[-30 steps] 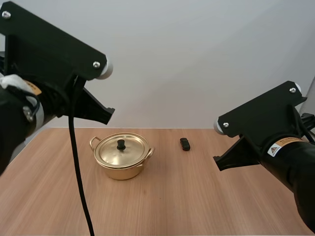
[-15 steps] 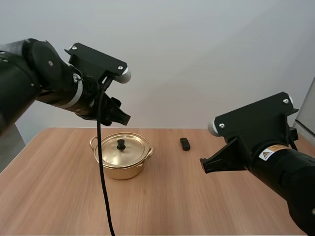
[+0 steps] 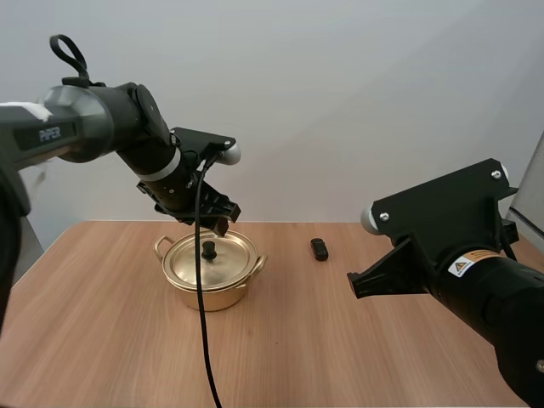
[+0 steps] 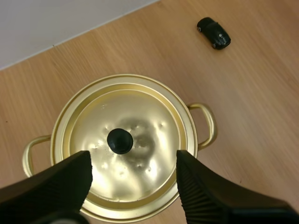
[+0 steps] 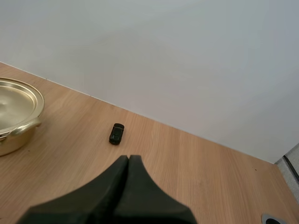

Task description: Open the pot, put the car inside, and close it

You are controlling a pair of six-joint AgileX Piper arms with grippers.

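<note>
A gold pot (image 3: 209,287) stands on the wooden table with its lid (image 3: 223,260) on; the lid carries a black knob (image 3: 208,249). My left gripper (image 3: 218,224) hovers just above that knob. In the left wrist view it (image 4: 133,158) is open, its fingers (image 4: 65,179) wide apart on either side of the knob (image 4: 120,140) over the lid (image 4: 149,135), with nothing between them. A small black toy car (image 3: 319,249) lies to the right of the pot, also seen as the car (image 4: 214,32) and the car (image 5: 117,133). My right gripper (image 5: 128,159) is shut on nothing, raised at the right, short of the car.
The pot has two loop handles (image 4: 208,123), one on each side. Bare wooden table (image 3: 340,340) spreads in front of the pot and the car. A plain pale wall stands behind the table's far edge. The pot's rim (image 5: 18,105) sits to the left of the car.
My left arm has swung forward and down from near the camera to just over the pot's lid, and its fingers have opened. The right arm has shifted slightly left.
</note>
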